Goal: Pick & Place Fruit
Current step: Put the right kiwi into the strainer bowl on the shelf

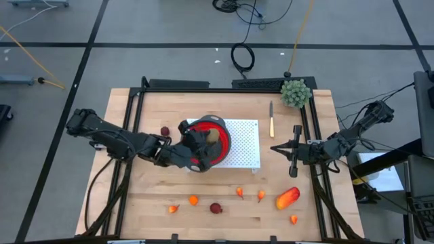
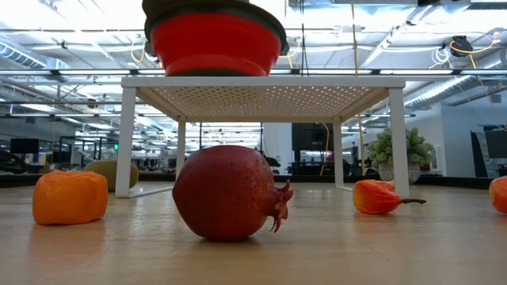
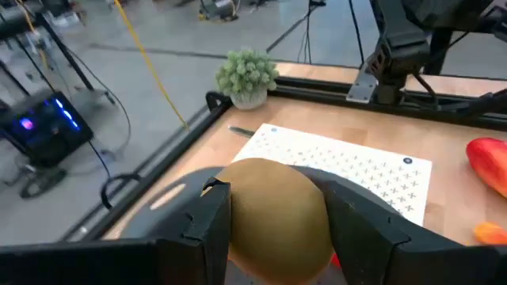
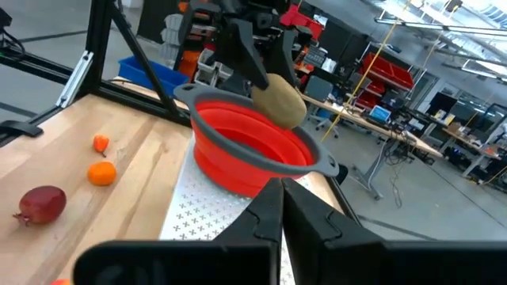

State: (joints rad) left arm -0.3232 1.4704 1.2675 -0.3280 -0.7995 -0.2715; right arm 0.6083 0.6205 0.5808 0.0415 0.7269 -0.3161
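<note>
A brown kiwi-like fruit (image 3: 277,218) sits between the fingers of my left gripper (image 3: 276,194), above the red bowl (image 4: 238,158) that stands on a white perforated stand (image 1: 245,146). In the right wrist view the kiwi (image 4: 281,99) hangs over the bowl's far rim. My right gripper (image 1: 274,148) waits shut and level at the stand's right side, holding nothing. More fruit lies on the table: a dark red ball (image 1: 165,131), a pomegranate (image 1: 215,208), a red-orange oblong (image 1: 287,198) and orange bits (image 1: 193,200). My left gripper pinches the kiwi by its two opposite sides (image 3: 238,214) between its two fingers (image 3: 207,226). The fingers come from the table's left, slanting a little downward. The kiwi is lifted clear, over the bowl's opening.
A wooden-handled knife (image 1: 271,118) and a green bushy ball (image 1: 296,93) lie at the far right of the table. A black frame rail (image 1: 308,135) runs along the table's sides. Small orange pieces (image 1: 261,196) are scattered along the near edge.
</note>
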